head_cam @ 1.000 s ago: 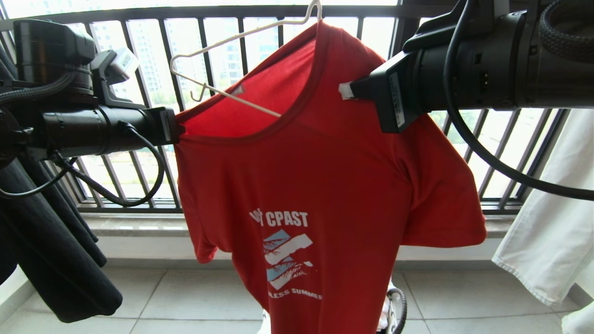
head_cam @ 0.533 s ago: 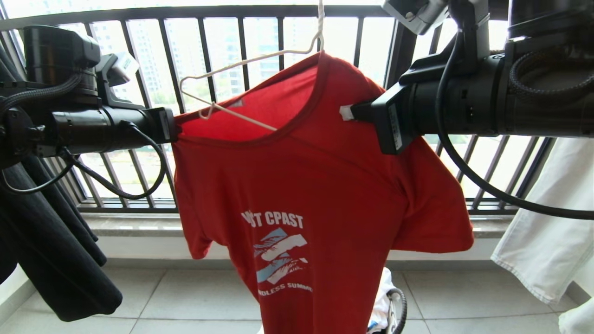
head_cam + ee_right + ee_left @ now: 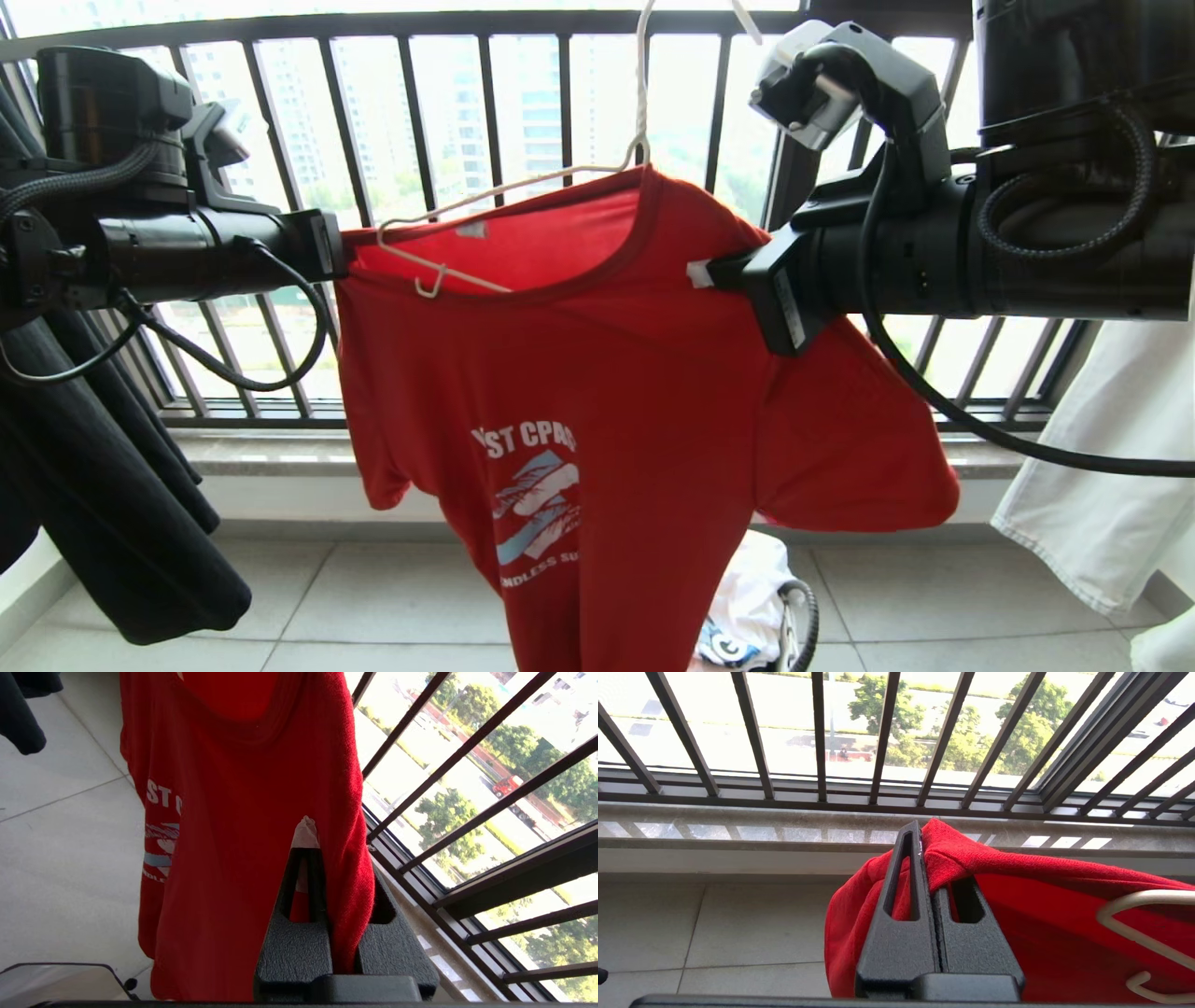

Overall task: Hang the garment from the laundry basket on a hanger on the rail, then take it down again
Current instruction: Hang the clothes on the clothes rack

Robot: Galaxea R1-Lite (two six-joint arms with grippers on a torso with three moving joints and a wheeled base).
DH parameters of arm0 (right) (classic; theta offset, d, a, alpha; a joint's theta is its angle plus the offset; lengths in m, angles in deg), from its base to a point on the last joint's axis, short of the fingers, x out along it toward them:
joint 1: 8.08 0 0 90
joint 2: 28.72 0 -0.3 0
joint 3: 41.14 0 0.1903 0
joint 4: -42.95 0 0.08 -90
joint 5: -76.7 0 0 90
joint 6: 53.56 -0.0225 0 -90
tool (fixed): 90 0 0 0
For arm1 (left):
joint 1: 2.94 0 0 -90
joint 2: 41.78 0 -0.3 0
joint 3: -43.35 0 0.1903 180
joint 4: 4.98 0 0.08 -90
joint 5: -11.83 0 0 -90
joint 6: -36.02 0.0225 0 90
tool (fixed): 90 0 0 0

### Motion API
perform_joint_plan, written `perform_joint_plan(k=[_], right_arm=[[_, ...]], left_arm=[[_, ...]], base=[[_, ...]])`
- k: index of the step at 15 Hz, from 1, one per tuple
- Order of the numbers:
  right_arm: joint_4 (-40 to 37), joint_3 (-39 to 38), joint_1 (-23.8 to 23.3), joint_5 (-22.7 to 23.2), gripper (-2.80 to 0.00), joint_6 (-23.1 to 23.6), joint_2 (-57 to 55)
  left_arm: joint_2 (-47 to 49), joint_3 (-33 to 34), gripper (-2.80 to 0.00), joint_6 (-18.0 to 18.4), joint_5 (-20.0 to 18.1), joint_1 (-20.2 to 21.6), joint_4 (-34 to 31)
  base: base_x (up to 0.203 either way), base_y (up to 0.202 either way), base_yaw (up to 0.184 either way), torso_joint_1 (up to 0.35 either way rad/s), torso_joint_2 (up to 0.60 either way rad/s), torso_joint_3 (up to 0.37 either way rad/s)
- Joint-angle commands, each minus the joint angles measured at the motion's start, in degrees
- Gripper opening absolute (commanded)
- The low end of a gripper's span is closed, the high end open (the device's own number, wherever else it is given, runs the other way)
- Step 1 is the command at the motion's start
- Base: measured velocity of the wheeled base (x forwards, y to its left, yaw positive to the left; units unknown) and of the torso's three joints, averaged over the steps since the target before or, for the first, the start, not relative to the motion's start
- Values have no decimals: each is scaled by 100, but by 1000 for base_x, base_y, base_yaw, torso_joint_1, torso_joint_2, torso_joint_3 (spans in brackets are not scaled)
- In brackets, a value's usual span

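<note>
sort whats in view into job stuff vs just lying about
Job: red T-shirt, pinched by left end effector and right end effector; white wire hanger; laundry basket.
Lying about: black garment, pale garment, window railing.

Head view: set high, facing forward and slightly down at the barred window railing (image 3: 560,112), close to the red T-shirt (image 3: 635,392) that fills its centre; both arms enter from the sides.
Left wrist view: behind the left tool (image 3: 924,858), looking along its fingers toward sill and railing, very near the shirt's shoulder.
Right wrist view: behind the right tool (image 3: 310,858), rolled sideways, floor tiles (image 3: 60,849) to one side.
Shared by all three: T-shirt and railing.
</note>
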Motion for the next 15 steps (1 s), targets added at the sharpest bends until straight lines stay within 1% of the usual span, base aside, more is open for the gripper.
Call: perform_joint_plan(k=[1, 3, 5, 9, 15], right_arm=[[-14, -22, 1, -2, -280, 100, -175], [17, 53, -56, -8, -280, 142, -340], [218, 211, -175, -5, -280, 140, -384], [241, 451, -341, 1, -280, 143, -385], [223, 461, -472, -15, -280, 185, -437]], left_arm=[[-38, 6, -280, -10, -7, -2, 2], [-80, 55, -280, 21, 0, -9, -31], [-56, 92, -280, 51, 11, -2, -24], [-37, 102, -280, 122, 11, -2, -39], [-135, 120, -280, 131, 2, 14, -42]], base=[[0, 0, 0, 0, 0, 0], [0, 0, 0, 0, 0, 0], [0, 0, 0, 0, 0, 0], [0, 0, 0, 0, 0, 0], [0, 0, 0, 0, 0, 0]])
